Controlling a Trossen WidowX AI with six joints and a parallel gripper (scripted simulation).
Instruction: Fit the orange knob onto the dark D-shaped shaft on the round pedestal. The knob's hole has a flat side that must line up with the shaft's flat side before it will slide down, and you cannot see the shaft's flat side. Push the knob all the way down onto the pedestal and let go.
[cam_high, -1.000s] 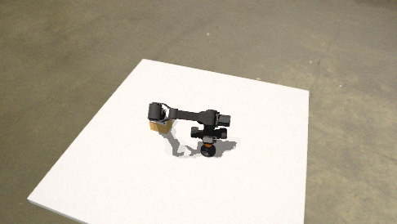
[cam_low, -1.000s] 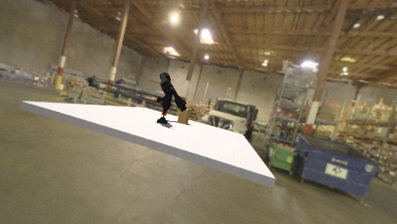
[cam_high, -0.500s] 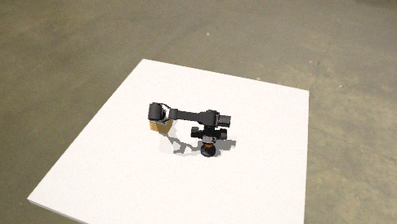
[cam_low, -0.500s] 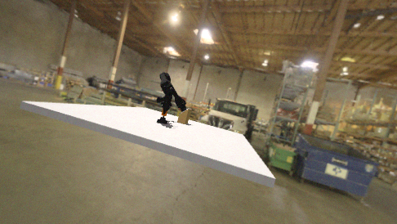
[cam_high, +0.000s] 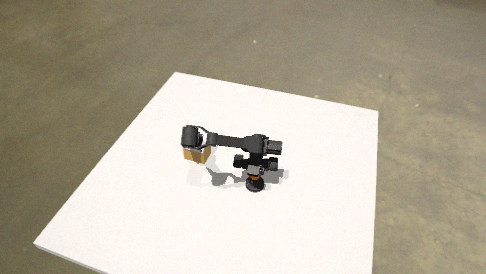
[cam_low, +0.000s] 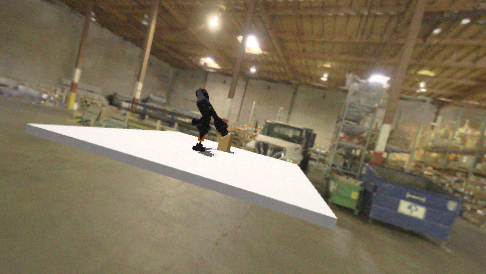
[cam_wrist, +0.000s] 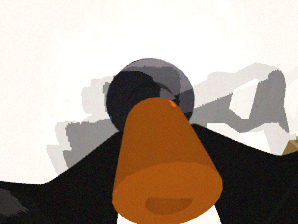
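The orange knob (cam_high: 255, 177) (cam_low: 201, 139) (cam_wrist: 165, 145) is held between the fingers of my gripper (cam_high: 255, 173) (cam_wrist: 157, 134), which is shut on it and points down. A darker half-round mark shows on the knob's near end in the wrist view. The dark round pedestal (cam_high: 255, 186) (cam_low: 198, 147) (cam_wrist: 117, 102) stands directly below the knob. In the wrist view the knob's far end overlaps the pedestal's middle and lower part. The shaft is mostly hidden behind the knob, and whether the knob touches it or sits around it I cannot tell. The shaft's flat side is not visible.
The arm's base stands on a tan block (cam_high: 195, 154) (cam_low: 224, 143) (cam_wrist: 291, 148), left of the pedestal in the top view. Both stand on the white table top (cam_high: 310, 215) (cam_low: 150, 145). The arm's shadows fall around the pedestal.
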